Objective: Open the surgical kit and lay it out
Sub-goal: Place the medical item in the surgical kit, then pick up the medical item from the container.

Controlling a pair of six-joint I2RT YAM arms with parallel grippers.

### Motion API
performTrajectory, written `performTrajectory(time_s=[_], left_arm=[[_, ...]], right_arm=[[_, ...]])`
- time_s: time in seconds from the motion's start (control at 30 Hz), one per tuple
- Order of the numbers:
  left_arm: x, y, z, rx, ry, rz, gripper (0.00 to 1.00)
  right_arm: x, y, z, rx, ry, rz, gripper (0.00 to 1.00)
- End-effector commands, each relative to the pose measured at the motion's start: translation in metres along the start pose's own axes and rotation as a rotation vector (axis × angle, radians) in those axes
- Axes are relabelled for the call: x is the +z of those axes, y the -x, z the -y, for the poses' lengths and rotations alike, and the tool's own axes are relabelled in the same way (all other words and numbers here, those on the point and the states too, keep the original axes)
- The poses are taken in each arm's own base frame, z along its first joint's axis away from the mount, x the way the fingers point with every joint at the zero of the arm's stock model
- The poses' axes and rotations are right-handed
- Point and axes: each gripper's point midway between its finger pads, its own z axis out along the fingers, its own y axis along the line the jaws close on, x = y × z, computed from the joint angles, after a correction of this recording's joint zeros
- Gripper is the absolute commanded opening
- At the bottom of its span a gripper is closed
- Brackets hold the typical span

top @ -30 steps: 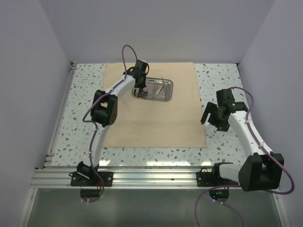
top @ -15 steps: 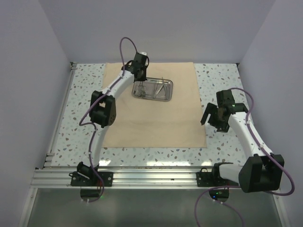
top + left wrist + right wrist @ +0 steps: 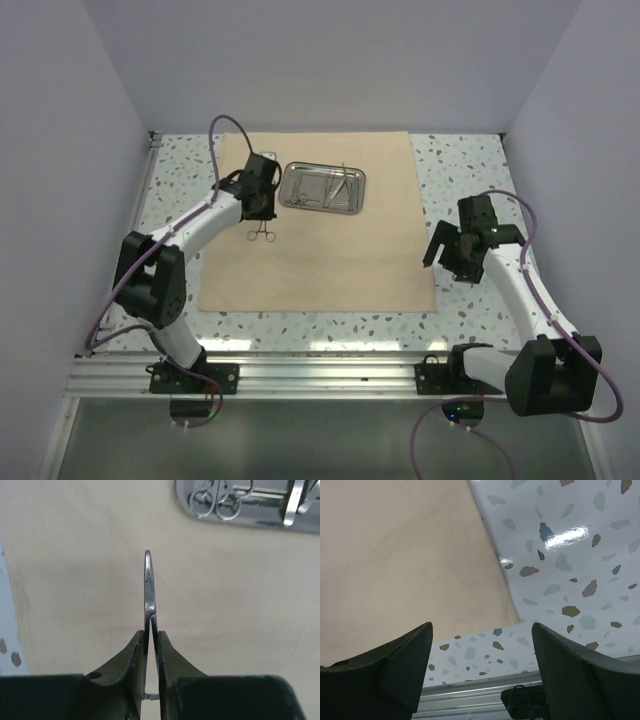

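Left gripper (image 3: 151, 639): jaws clamped on one scissor-like instrument (image 3: 148, 587), held edge-on above the cloth wrap (image 3: 330, 260), just left of the steel tray (image 3: 355, 206). Other instruments (image 3: 335, 183) lie inside the tray. Right gripper (image 3: 481, 627): jaws apart and empty, well right of the tray at the wrap's edge. I would lower the left arm until the instrument lies flat on the cloth, then release. I judge a high release risks a skewed landing against the tray.

Lab enclosure; blank walls (image 3: 330, 60), aluminium rail (image 3: 320, 375)
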Motion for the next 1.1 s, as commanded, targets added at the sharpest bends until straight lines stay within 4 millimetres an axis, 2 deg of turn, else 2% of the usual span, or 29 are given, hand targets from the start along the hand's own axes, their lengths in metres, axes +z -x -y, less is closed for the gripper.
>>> performTrajectory(time_s=[0.0, 0.03, 0.1, 0.13, 0.2, 0.33, 0.4, 0.43, 0.5, 0.53, 0.57, 0.6, 0.63, 0.7, 0.73, 0.8, 0.83, 0.9, 0.93, 0.97, 1.0, 1.03, 1.07], left_arm=[[-0.024, -0.013, -0.015, -0.055, 0.026, 0.062, 0.00], [-0.023, -0.033, -0.024, -0.049, 0.054, 0.028, 0.00], [-0.031, -0.041, -0.032, -0.066, 0.070, 0.046, 0.00], [-0.028, -0.058, -0.037, -0.060, 0.081, 0.021, 0.00], [-0.026, -0.067, -0.042, -0.073, 0.092, 0.026, 0.00], [-0.013, -0.101, -0.046, -0.080, 0.104, -0.042, 0.00], [-0.007, -0.110, -0.042, -0.099, 0.083, -0.055, 0.18], [-0.005, -0.112, -0.042, -0.104, 0.080, -0.059, 0.45], [-0.002, -0.115, -0.041, -0.112, 0.088, -0.076, 0.62], [-0.004, -0.110, -0.042, -0.113, 0.098, -0.080, 0.72], [-0.005, -0.107, -0.041, -0.107, 0.099, -0.081, 0.76], [-0.008, -0.102, -0.041, -0.103, 0.100, -0.075, 0.77], [-0.014, -0.085, -0.038, -0.109, 0.091, -0.042, 0.79], [-0.028, -0.066, -0.038, -0.101, 0.093, -0.007, 0.80], [-0.038, -0.040, -0.034, -0.108, 0.078, 0.046, 0.80], [-0.046, -0.019, -0.029, -0.087, 0.066, 0.073, 0.80], [-0.055, 0.008, -0.022, -0.087, 0.043, 0.125, 0.80], [-0.048, 0.026, -0.014, -0.051, 0.032, 0.130, 0.80], [-0.053, 0.051, -0.007, -0.054, 0.013, 0.172, 0.79], [-0.050, 0.059, -0.003, -0.035, 0.011, 0.175, 0.78], [-0.030, 0.058, 0.000, -0.022, 0.024, 0.141, 0.77], [-0.033, 0.079, 0.007, -0.026, 0.013, 0.171, 0.75], [-0.012, 0.077, 0.012, -0.004, 0.018, 0.137, 0.75]], right_arm=[[0.001, 0.002, -0.010, 0.000, 0.053, 0.019, 0.84], [0.001, 0.003, -0.010, 0.000, 0.054, 0.021, 0.84], [0.001, 0.004, -0.011, -0.005, 0.055, 0.022, 0.83], [0.000, 0.002, -0.014, -0.011, 0.075, 0.013, 0.83], [-0.001, 0.003, -0.015, -0.019, 0.079, 0.015, 0.83], [-0.006, 0.001, -0.014, -0.039, 0.081, 0.016, 0.83], [-0.008, -0.001, -0.011, -0.039, 0.076, 0.014, 0.83], [-0.011, -0.001, -0.011, -0.043, 0.082, 0.021, 0.83], [-0.013, -0.001, -0.012, -0.045, 0.085, 0.021, 0.83], [-0.014, -0.001, -0.012, -0.043, 0.085, 0.021, 0.83], [-0.014, -0.001, -0.013, -0.045, 0.088, 0.023, 0.83], [-0.015, -0.001, -0.012, -0.043, 0.087, 0.025, 0.83], [-0.016, -0.001, -0.013, -0.043, 0.089, 0.028, 0.83], [-0.019, 0.000, -0.012, -0.043, 0.087, 0.034, 0.83], [-0.021, -0.001, -0.012, -0.043, 0.089, 0.036, 0.83], [-0.024, -0.001, -0.011, -0.039, 0.089, 0.045, 0.83], [-0.025, -0.001, -0.011, -0.038, 0.088, 0.047, 0.83], [-0.027, 0.001, -0.010, -0.034, 0.086, 0.058, 0.83], [-0.027, 0.001, -0.010, -0.034, 0.084, 0.059, 0.83], [-0.028, 0.001, -0.009, -0.031, 0.083, 0.062, 0.83], [-0.028, 0.001, -0.009, -0.029, 0.084, 0.063, 0.84], [-0.029, 0.002, -0.010, -0.028, 0.086, 0.067, 0.84], [-0.030, 0.001, -0.009, -0.028, 0.086, 0.067, 0.84]])
